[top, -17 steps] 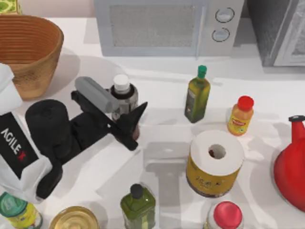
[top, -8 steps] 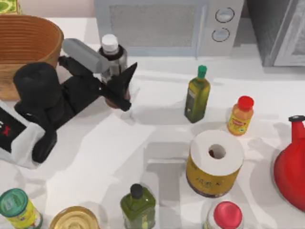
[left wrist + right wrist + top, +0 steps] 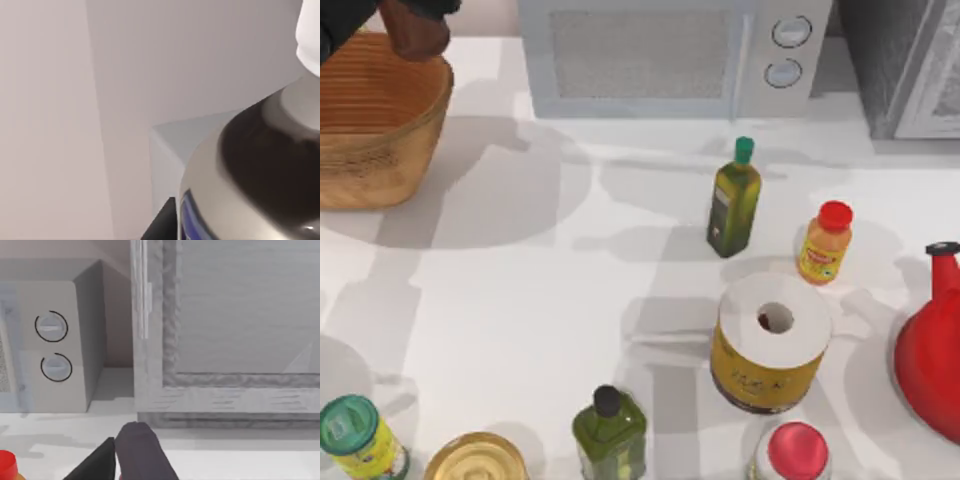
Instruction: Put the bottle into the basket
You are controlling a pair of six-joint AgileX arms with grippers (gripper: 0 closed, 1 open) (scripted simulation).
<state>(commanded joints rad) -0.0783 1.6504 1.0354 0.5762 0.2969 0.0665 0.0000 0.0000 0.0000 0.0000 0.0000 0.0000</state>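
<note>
Left arm: you find it raised at the top view's far left corner, cut off by the edge, above the basket. The bottle hangs over the basket's rim, only its reddish-brown base visible; the left wrist view shows its shoulder and white cap close. The left gripper clasps it. Right arm: out of the top view, facing the grey appliance at the right.

Legible text

No wording can be made out; faint marks, perhaps lettering, are seen on the yellow-wrapped paper roll.
</note>
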